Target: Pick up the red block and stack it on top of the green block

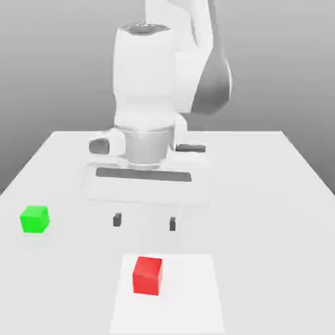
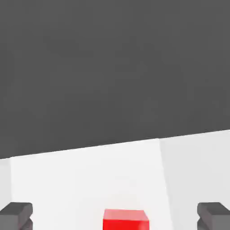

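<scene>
Resting on white table [image 1: 275, 196], nothing yet lifted. Gripper [image 1: 144, 222] seen raised behind red block [image 1: 148, 275], jaws spread wide, nothing held. Green block [image 1: 35, 219] placed well apart from red block, toward exterior view's left. Red block judged rigid, light, possibly slick-faced; opposite side faces best taken. No containers seen.

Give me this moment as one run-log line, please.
stage: pre-grasp | gripper: open, empty, above table | red block: on table, unheld | green block: apart, nothing stacked
</scene>
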Robot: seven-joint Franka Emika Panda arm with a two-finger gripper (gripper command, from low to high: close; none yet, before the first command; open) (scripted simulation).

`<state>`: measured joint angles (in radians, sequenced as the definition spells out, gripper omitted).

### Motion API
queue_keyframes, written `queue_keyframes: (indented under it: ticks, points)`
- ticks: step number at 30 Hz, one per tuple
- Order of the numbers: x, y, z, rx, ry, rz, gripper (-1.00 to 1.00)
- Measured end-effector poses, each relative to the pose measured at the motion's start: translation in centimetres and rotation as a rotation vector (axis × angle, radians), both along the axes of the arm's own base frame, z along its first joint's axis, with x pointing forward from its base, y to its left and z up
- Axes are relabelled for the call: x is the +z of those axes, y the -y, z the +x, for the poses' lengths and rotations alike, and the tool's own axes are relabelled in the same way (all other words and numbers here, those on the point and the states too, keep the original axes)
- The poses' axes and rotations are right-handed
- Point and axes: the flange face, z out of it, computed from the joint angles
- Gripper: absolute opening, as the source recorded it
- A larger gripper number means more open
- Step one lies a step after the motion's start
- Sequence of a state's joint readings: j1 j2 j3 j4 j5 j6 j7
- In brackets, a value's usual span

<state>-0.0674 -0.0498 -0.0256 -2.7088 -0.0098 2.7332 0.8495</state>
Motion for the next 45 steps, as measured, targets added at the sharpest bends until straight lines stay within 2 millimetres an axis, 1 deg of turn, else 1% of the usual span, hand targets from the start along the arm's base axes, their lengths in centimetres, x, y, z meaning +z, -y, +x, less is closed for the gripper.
queue_keyframes:
  ticks: [1, 2, 8, 9, 14, 15, 16, 18, 22, 25, 28, 31, 33, 35, 38, 40, 41, 42, 45]
  points:
    - [-2.0, 0.1, -0.9, -0.006, -0.035, 0.005, 0.0]
    - [-3.5, 0.1, -1.5, -0.011, -0.054, 0.008, 0.0]
    - [-10.0, 0.1, -2.0, -0.011, -0.073, 0.01, 0.0]
    - [-10.5, 0.1, -2.1, -0.011, -0.073, 0.01, -1.0]
    - [-10.5, 0.0, -2.0, -0.011, -0.073, 0.01, -1.0]
    - [-10.8, 0.0, -2.1, -0.011, -0.073, 0.01, -1.0]
    - [-10.4, 0.0, -2.0, -0.011, -0.073, 0.01, -1.0]
    - [-8.8, 0.1, -1.9, -0.011, -0.073, 0.01, -1.0]
    - [-5.0, 0.1, -2.0, -0.014, -0.073, 0.01, -1.0]
    - [-3.7, 5.9, -3.2, -0.212, -0.072, 0.013, -1.0]
    - [-3.0, 11.7, -5.3, -0.437, -0.07, 0.017, -1.0]
    - [-2.3, 17.5, -8.6, -0.675, -0.068, 0.023, -1.0]
    - [-1.9, 20.7, -11.0, -0.825, -0.066, 0.029, -1.0]
    - [-1.5, 23.5, -13.7, -0.972, -0.063, 0.035, -1.0]
    - [-0.9, 27.0, -18.0, -1.185, -0.059, 0.046, -1.0]
    - [-0.5, 29.1, -21.2, -1.33, -0.055, 0.055, -1.0]
    - [-0.7, 29.5, -22.0, -1.366, -0.056, 0.066, -1.0]
    - [-1.1, 29.7, -22.3, -1.383, -0.057, 0.08, -1.0]
    - [-2.5, 29.7, -22.3, -1.393, -0.063, 0.116, -1.0]
